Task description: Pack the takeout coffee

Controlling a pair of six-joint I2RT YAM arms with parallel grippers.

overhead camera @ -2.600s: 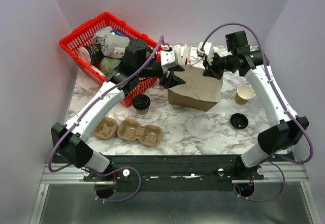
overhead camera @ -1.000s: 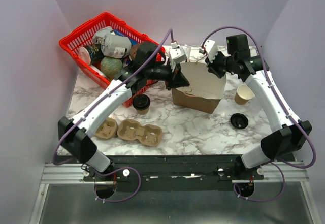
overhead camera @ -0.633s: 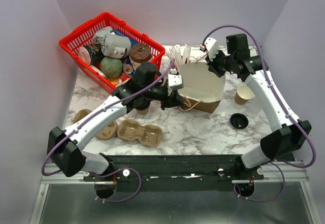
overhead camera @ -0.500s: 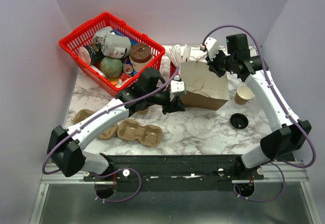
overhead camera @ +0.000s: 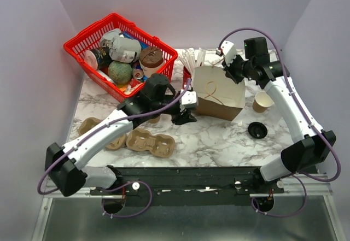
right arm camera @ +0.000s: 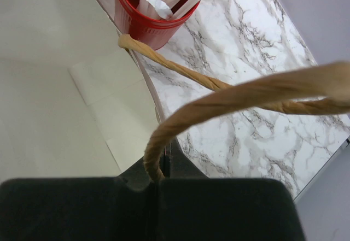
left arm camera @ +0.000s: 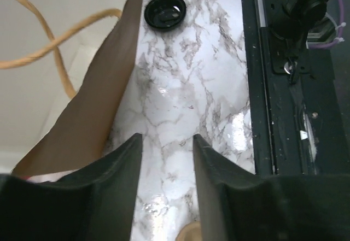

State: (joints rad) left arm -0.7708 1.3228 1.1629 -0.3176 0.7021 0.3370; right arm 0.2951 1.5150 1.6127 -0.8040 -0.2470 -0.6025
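Observation:
The takeout coffee [overhead camera: 155,119] is almost hidden under my left arm; only a sliver of brown shows left of the bag. The brown paper bag [overhead camera: 220,95] stands open at mid-table, and its side and twine handle fill the left of the left wrist view [left arm camera: 104,88]. My left gripper [overhead camera: 184,117] is open and empty, well above the marble by the bag's near left corner, with bare marble between its fingers [left arm camera: 167,138]. My right gripper [overhead camera: 229,70] is shut on the bag's far rim beside a twine handle [right arm camera: 164,164].
A red basket [overhead camera: 82,40] of groceries stands at the back left. A red straw cup [right arm camera: 143,19] is behind the bag. A lidless tan cup [overhead camera: 263,101] and a loose black lid [overhead camera: 257,130] lie to the right. Two pulp cup carriers [overhead camera: 150,142] lie at the front left.
My left gripper has let go of the bag's left edge and dropped toward me, still well above the table. The bag still stands open, and the right gripper still holds it.

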